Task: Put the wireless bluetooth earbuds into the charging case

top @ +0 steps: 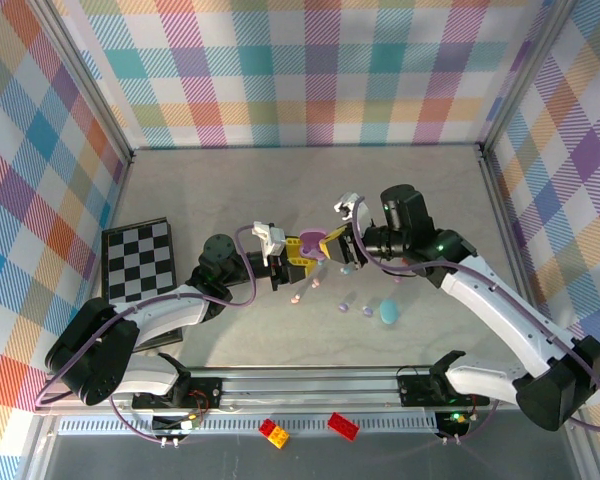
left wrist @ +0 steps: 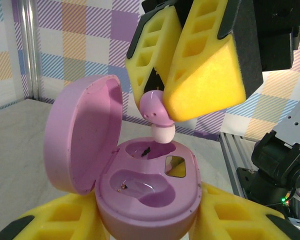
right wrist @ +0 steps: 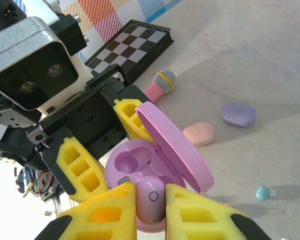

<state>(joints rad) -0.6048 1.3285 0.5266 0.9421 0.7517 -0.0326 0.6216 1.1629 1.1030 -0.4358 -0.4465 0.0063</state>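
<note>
Open case [left wrist: 82,140], earbud [left wrist: 157,110] held over it, mid-table.
Top: grey table [top: 280,180], plaid walls [top: 300,70], checkerboard [top: 138,260] at L. L wrist: L gripper [left wrist: 147,222] clamped on pink case, lid up. R wrist: R gripper [right wrist: 151,200] pinches earbud just above socket; lilac case [right wrist: 238,113], teal bud [right wrist: 262,192] on table.

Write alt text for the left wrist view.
A pink earbud, pinched between the right arm's yellow fingers, hangs tip-down just above the far socket of an open pink charging case. The left arm's yellow fingers clamp the case from both sides; both sockets look empty, against a plaid wall.
</note>
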